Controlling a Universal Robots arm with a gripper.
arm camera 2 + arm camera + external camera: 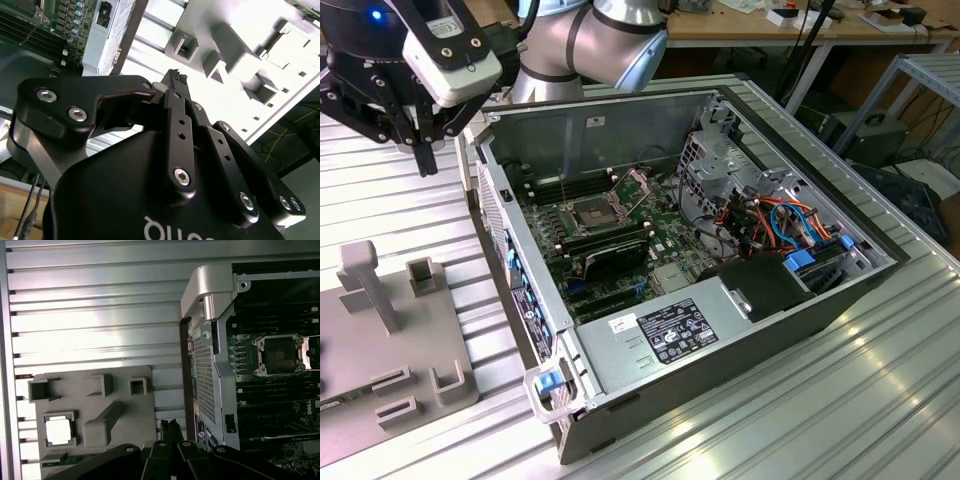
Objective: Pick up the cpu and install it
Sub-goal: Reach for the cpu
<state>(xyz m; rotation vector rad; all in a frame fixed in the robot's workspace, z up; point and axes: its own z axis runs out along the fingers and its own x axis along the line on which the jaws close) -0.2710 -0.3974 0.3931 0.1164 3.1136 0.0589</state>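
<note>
One cpu (59,431) lies in a recess of the grey fixture plate (140,410) — near the gripper (170,426) but not touching it. Gripper fingers are pressed together, holding nothing, poised between plate and computer case (207,365).

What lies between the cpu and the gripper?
In the first wrist view, a raised grey block on the fixture plate stands between the cpu and the gripper.

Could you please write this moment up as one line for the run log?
gripper: shut, empty, beside case | cpu: in tray, not yet picked | socket: empty
</note>
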